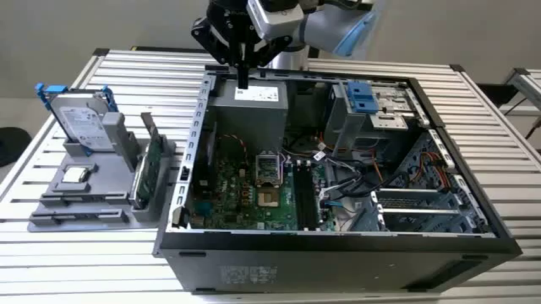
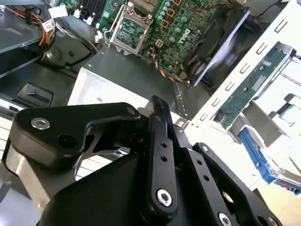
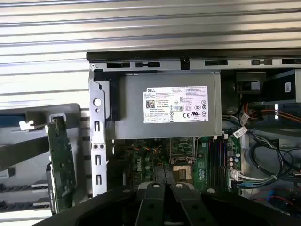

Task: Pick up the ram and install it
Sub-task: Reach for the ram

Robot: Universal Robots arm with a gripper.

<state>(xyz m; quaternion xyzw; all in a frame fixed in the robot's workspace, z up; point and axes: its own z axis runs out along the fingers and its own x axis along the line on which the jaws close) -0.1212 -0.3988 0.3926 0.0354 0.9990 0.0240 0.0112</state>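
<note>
Table: pale slatted metal table (image 1: 144, 69), carrying an open computer case (image 1: 338, 259) and, on the exterior view's left, a grey parts holder (image 1: 50, 221).
Pincer: gripper (image 1: 242, 65) hangs above the case's far edge, over the grey power supply (image 1: 249, 114); fingers closed, holding nothing.
Ram: not held by the fingertips, which are well above the motherboard (image 1: 237, 196).
Slots: dark memory slots (image 1: 303, 196) lie beside the processor socket (image 1: 266, 171).
Holder: carries a hard drive (image 1: 85, 123) standing upright and a green card (image 1: 148, 171) on edge.
</note>
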